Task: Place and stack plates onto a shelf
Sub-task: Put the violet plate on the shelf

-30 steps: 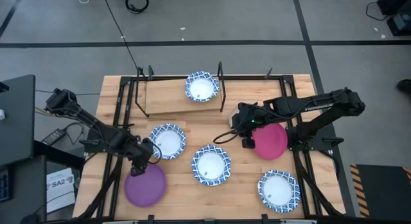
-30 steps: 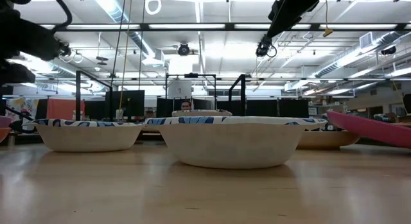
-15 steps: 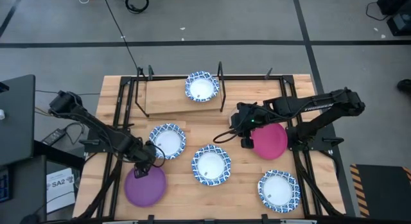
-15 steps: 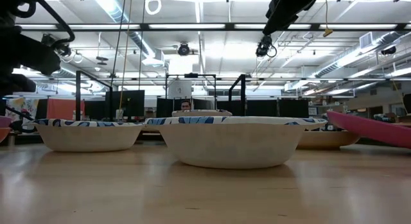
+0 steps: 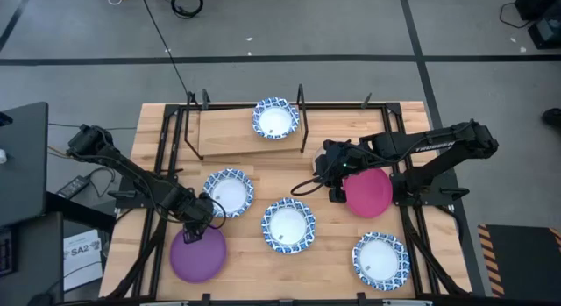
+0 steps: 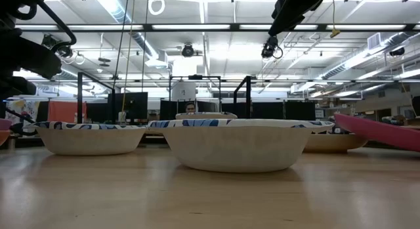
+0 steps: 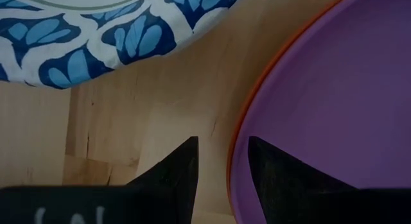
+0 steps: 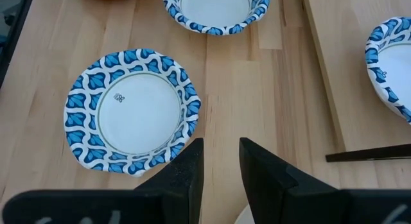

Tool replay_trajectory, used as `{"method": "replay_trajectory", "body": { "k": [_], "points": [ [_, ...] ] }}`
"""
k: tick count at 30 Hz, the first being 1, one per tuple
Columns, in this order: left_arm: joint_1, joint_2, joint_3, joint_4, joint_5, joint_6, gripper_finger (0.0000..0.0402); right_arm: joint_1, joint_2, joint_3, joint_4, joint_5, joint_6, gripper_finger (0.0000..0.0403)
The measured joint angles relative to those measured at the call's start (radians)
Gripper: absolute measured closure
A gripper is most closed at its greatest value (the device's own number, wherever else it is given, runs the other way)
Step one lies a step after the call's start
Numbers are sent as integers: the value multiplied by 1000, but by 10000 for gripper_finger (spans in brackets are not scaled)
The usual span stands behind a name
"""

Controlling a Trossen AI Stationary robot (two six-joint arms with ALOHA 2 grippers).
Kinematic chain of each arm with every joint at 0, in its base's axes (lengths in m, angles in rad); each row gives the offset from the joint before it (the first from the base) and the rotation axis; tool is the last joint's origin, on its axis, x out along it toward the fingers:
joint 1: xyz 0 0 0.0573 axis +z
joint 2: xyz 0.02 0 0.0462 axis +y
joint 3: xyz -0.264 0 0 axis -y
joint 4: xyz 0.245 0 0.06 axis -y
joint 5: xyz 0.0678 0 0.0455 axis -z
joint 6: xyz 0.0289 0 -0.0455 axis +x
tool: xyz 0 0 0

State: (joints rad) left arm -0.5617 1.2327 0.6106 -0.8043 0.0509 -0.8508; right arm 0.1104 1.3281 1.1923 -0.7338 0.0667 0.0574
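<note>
In the left wrist view, the plain purple round plate [image 7: 334,115] is cut off by the frame, as is the blue-and-white patterned plate [image 7: 115,31] beside it. An orange rim [image 7: 239,131] is glimpsed under the purple plate; its body is hidden. In the low view, the magenta plate [image 6: 384,132] is cropped.
</note>
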Motion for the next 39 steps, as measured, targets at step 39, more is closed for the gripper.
{"method": "replay_trajectory", "body": {
  "k": [39],
  "points": [
    [0, -3, 0, 0, 102, -2, 387, 0, 0, 0, 0, 0, 0, 298]
  ]
}}
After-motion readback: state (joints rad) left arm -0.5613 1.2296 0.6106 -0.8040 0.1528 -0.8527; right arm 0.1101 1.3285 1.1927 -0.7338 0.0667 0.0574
